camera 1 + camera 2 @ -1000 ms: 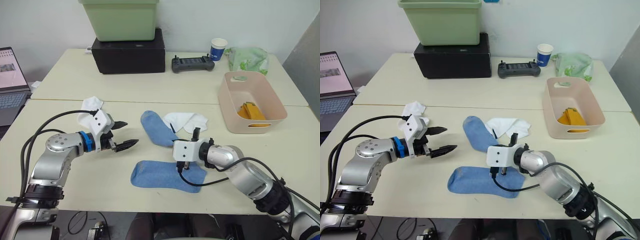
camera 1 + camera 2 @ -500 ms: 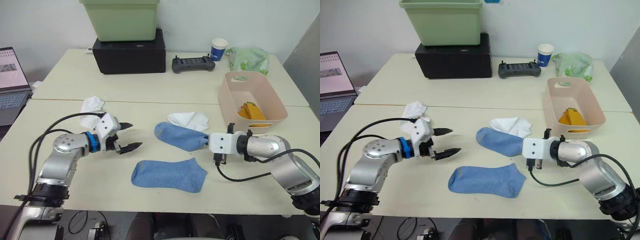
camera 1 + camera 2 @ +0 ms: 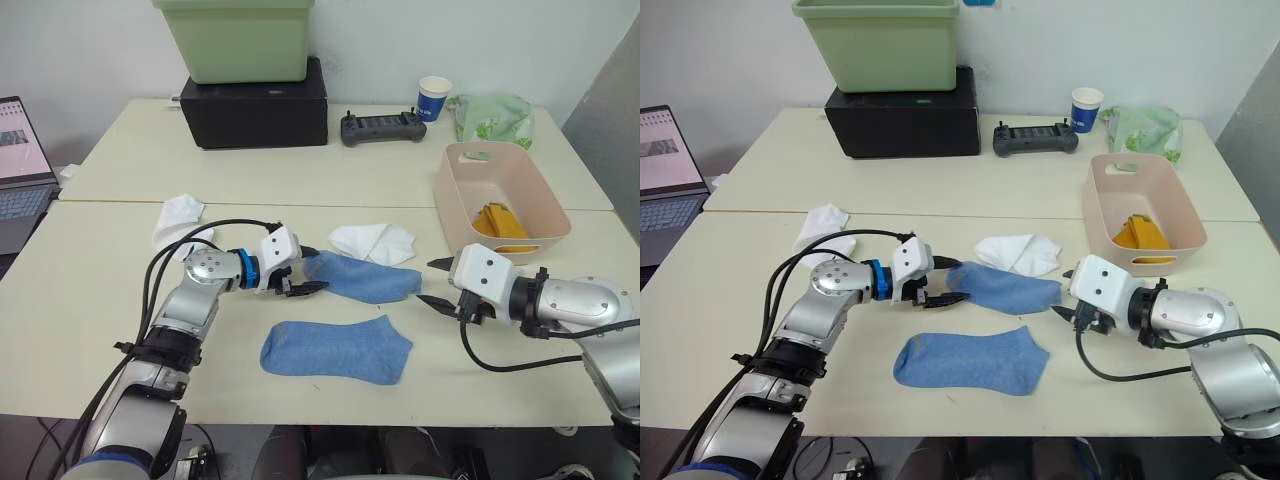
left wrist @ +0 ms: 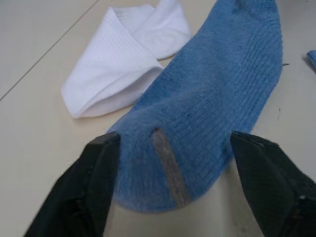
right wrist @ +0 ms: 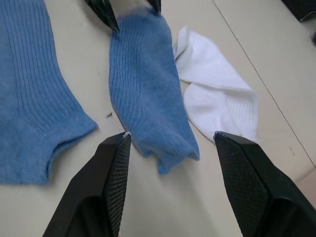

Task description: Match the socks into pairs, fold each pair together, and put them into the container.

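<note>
Since the upper blue sock (image 3: 362,277) lies flat mid-table, limp and light, you pinch its ends: left gripper (image 3: 303,270) and right gripper (image 3: 438,283) both gape, empty.

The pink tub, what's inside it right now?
In the pink tub lie folded mustard-orange socks, against its near right side. A handle opening is at the far end. Anything beneath the socks is hidden.

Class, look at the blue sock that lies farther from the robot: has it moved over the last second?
Yes. The far blue sock lay slanted beside the white sock; now it lies crosswise just in front of it, between the open left pincer and open right pincer.
</note>
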`<state>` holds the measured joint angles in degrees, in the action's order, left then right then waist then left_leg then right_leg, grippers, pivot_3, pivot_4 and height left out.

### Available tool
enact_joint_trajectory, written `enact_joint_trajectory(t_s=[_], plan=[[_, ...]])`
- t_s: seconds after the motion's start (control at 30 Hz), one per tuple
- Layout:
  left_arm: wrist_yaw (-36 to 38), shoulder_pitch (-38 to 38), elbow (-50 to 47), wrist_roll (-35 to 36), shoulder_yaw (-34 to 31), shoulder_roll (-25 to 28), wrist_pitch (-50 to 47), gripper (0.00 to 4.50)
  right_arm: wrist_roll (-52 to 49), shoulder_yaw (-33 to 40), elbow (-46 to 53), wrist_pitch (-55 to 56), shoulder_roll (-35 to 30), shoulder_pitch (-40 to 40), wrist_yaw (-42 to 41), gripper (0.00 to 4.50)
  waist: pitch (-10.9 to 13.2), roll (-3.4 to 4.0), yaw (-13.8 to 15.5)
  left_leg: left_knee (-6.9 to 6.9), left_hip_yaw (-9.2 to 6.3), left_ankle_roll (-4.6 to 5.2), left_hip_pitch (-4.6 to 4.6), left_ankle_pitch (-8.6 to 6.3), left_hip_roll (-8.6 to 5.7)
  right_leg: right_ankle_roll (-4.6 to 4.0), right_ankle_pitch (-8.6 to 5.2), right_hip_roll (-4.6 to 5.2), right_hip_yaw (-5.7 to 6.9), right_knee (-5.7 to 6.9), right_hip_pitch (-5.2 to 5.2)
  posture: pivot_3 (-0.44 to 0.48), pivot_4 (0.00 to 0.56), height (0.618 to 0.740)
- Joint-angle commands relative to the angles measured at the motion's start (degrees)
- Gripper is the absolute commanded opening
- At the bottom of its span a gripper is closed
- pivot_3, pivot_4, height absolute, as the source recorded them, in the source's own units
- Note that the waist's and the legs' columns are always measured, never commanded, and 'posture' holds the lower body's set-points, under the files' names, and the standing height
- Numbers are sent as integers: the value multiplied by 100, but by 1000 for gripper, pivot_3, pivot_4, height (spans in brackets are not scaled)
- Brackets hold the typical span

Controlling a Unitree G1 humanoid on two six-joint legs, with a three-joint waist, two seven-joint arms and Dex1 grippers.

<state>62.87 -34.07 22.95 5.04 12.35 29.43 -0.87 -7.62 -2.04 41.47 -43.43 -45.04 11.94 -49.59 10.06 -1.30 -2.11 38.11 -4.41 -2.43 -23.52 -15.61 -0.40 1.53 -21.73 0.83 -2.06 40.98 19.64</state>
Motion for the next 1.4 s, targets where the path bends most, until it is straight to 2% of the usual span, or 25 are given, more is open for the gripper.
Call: enact_joint_trajectory(t_s=[0.03,0.27,0.3,0.47,0.6,0.7,0.9,1.07,1.3,1.4], plan=[[-7,-145,206,-211,88,28,7,2347,-52,-133,369,-186,203,67,395,2863,0,0,3,0,-1,-1,0,1,1,0,0,-1,1,0,-1,0,150,725],[155,44,-321,-24,-29,205,-735,117,523,-1130,34,255,296,-1,865,2863,-1,0,8,3,-1,-3,1,2,-1,0,0,1,-2,-1,-1,0,150,725],[141,115,-511,62,-92,241,-976,47,555,-1281,-48,193,378,42,929,2863,-1,0,6,3,-1,-4,1,2,-1,0,0,1,-2,0,0,0,150,725],[10,439,-1343,401,-370,396,-1921,47,695,-1705,-486,88,773,195,1199,2863,0,1,-23,2,-5,-11,1,6,3,0,0,-1,-1,1,2,0,150,725],[-150,597,-1696,491,-485,449,-2248,47,882,-1864,-1102,86,960,450,1334,2863,-1,0,-11,4,-4,-12,1,7,0,0,0,1,-3,2,1,0,150,725],[-198,623,-1784,518,-486,462,-2344,0,936,-1945,-1415,136,1002,621,1275,2253,-1,0,11,5,-4,-12,2,7,-1,0,0,1,-1,2,1,0,150,725],[-125,590,-1862,581,-493,543,-2493,0,874,-1977,-1553,382,960,804,1032,130,0,0,15,3,-3,-11,1,6,0,0,0,1,-1,1,2,0,150,725],[321,565,-2059,806,-498,919,-2745,0,578,-1733,-1152,244,918,746,794,52,0,0,12,3,-3,-11,1,6,0,0,0,1,-1,1,2,0,150,725],[2095,457,-2854,1936,-566,2448,-4019,0,-1093,-700,411,-1553,966,787,301,52,0,1,12,-3,-11,-7,0,4,2,0,0,0,4,-1,1,0,150,725],[2669,343,-2858,2009,-294,2962,-4210,0,-1883,-273,622,-2514,1084,896,239,52,1,3,15,-2,-12,2,0,-1,1,0,0,0,5,-2,-1,0,150,725]])
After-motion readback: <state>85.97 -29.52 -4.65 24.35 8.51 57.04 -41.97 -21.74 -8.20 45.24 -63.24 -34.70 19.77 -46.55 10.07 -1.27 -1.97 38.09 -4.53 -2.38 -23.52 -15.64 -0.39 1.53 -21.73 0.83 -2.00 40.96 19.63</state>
